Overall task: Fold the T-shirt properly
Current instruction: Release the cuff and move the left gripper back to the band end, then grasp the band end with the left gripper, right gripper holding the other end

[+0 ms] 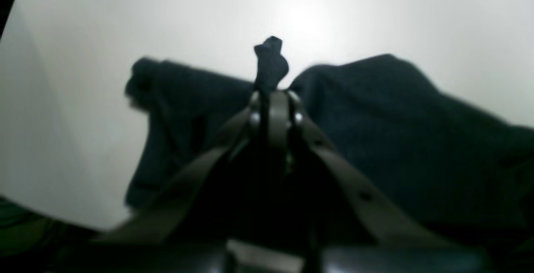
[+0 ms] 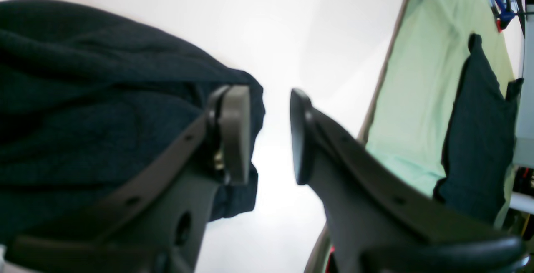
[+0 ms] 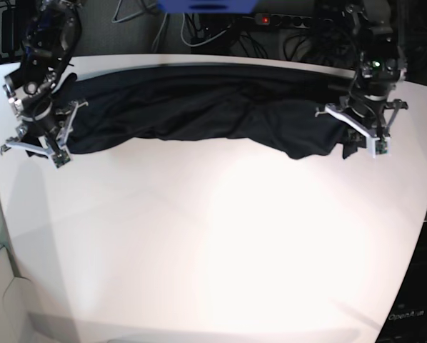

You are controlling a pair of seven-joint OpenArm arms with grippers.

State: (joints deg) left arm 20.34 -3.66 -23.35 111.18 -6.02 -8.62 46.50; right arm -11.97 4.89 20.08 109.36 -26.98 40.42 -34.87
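The black T-shirt (image 3: pixel 199 107) lies bunched in a long band across the far side of the white table (image 3: pixel 213 236). At its right end in the base view, my left gripper (image 3: pixel 359 145) is shut on the fabric. In the left wrist view a pinch of T-shirt (image 1: pixel 271 62) sticks out past the closed left gripper (image 1: pixel 272 97). My right gripper (image 3: pixel 36 146) is at the band's left end. In the right wrist view the right gripper (image 2: pixel 271 135) stands open with nothing between its pads, and the T-shirt (image 2: pixel 91 110) lies just beside its left finger (image 2: pixel 235 131).
Cables and a power strip (image 3: pixel 285 20) run behind the table's far edge. In the right wrist view the table's edge (image 2: pixel 388 64) borders a pale green surface (image 2: pixel 417 97), where a dark cloth-like shape (image 2: pixel 479 139) hangs; what it is I cannot tell.
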